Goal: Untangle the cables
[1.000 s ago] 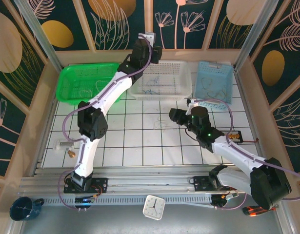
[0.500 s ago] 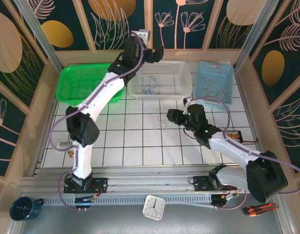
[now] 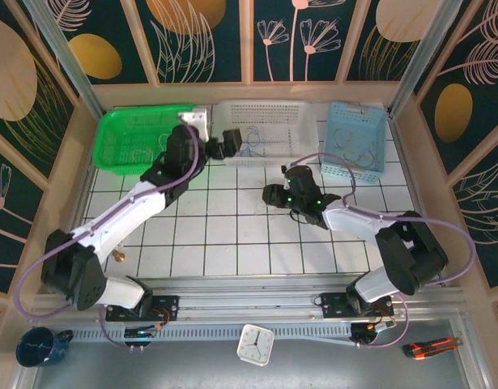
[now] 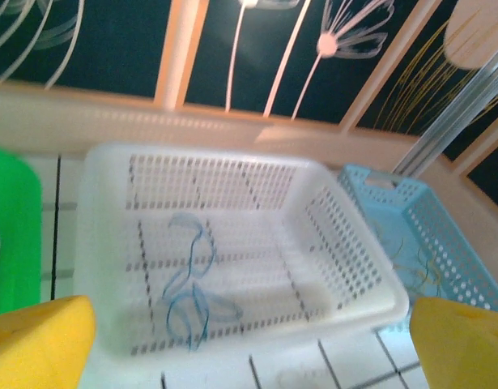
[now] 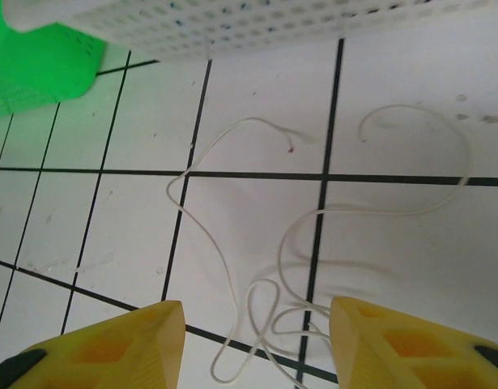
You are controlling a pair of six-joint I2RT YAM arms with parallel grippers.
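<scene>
Baskets, three in a row at the far edge of the tiled table (image 3: pixel 232 235). White basket (image 3: pixel 269 121) in the middle serves as reference.

Left of it, touching or nearly so: green basket (image 3: pixel 131 134).

Left gripper (image 3: pixel 231 142) hovers over the white basket's near left corner, pointed into it. Wrist view: yellow fingers (image 4: pixel 38 340) spread wide, nothing between them.

Inside the white basket, left half of the floor: blue cable (image 4: pixel 188 296), thin, folded into several loose loops. Lies flat, touching no wall as far as I can tell.

In front of the white basket, on bare tiles near its right half: white cable (image 5: pixel 257 316), one long thin strand, wandering across tile lines, with small crossing loops at the near end.

Right gripper (image 3: pixel 270 194) is low over that spot. Wrist view: fingers apart, tight loops of the white cable on the tile between them, not pinched. Contact with the tile: cannot tell.

Right of the white basket, small gap: blue basket (image 3: pixel 358 117), thin cables (image 3: pixel 351 151) looped on its floor, colour unclear.
</scene>
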